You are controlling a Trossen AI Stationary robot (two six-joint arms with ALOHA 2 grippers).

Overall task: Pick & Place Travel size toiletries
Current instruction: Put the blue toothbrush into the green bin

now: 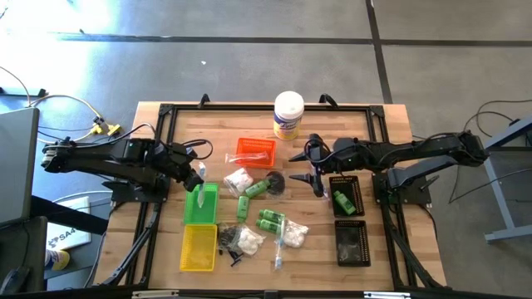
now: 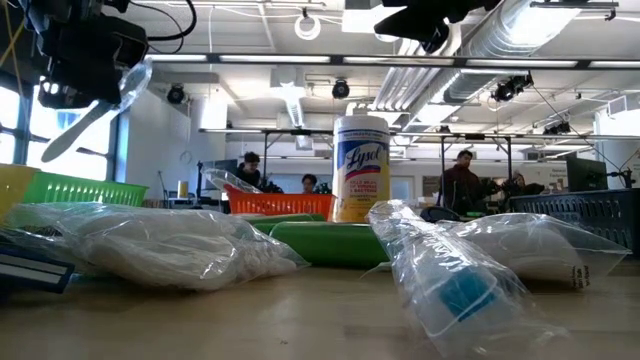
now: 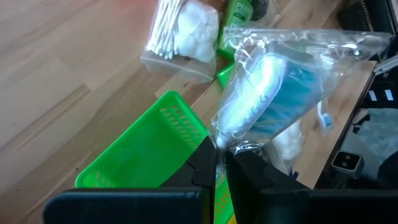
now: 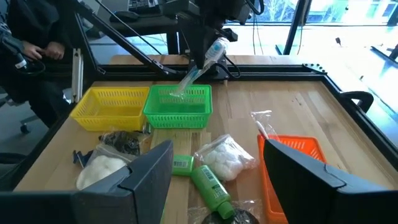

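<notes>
While over green tray [image 1: 199,204], left claw [image 1: 199,178] (shut) grips bagged toothbrush [image 1: 200,194].

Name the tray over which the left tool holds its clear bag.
The green tray: the left tool holds a bagged toothbrush above it. The yellow tray sits beside it; the orange tray is farther off.

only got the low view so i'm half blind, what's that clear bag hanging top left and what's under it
Observer: The left gripper is shut on a clear-wrapped toothbrush, hanging above the green tray.
Operator: anything in that tray yet
Observer: The right wrist view shows the green tray's inside bare.
Operator: where's the right arm
Observer: The right gripper is open beside the orange tray, holding nothing.
Operator: any item sorted already
Observer: A green bottle lies in a black tray.
</notes>
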